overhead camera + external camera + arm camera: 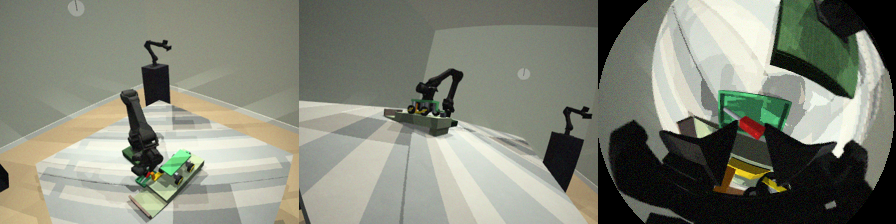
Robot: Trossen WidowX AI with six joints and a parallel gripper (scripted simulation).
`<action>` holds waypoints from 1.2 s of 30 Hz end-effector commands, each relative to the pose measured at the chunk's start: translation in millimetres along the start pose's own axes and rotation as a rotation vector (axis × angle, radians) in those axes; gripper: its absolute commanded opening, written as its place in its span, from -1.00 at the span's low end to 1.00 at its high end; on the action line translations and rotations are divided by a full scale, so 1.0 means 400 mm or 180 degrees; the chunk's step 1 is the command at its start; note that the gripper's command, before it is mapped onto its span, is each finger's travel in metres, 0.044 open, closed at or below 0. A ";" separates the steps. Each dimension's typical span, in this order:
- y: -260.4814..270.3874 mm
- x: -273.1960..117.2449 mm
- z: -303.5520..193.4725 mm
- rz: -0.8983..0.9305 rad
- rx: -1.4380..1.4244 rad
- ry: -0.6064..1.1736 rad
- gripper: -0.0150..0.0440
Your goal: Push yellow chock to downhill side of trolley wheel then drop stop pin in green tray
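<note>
The gripper is partly open above the green tray, its black fingers apart. The red-headed pin shows beyond the fingertips in the wrist view, tilted, its grey shaft over the tray; whether the head rests on the rim is unclear. The trolley stands on the ramp. The yellow chock with its orange handle is at the trolley's downhill end, close by a wheel; contact cannot be made out.
A dark green block lies behind the tray, beside the arm. A brown stop bar crosses the ramp's low end. A second arm stands on a black pedestal far off.
</note>
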State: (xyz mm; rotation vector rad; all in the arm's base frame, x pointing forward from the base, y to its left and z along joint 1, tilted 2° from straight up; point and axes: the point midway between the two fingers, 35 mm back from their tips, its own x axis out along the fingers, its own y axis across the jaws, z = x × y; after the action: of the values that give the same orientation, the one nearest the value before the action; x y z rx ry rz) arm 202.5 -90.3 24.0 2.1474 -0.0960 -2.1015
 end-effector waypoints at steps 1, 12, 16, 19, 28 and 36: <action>-0.005 0.005 0.003 0.0013 0.0009 -0.0013 0.15; -0.019 0.015 0.005 0.0011 0.0009 -0.0013 0.15; -0.023 0.018 0.007 0.0011 0.0009 -0.0013 0.15; -0.021 0.014 0.002 -0.0001 0.0001 0.0003 0.33; -0.021 0.014 0.002 -0.0001 0.0001 0.0003 0.66; -0.013 -0.046 0.007 0.0011 0.0009 -0.0012 0.75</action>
State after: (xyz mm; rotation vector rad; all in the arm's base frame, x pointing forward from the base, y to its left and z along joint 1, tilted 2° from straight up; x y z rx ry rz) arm 199.0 -81.9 32.5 2.1415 -0.0926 -2.1102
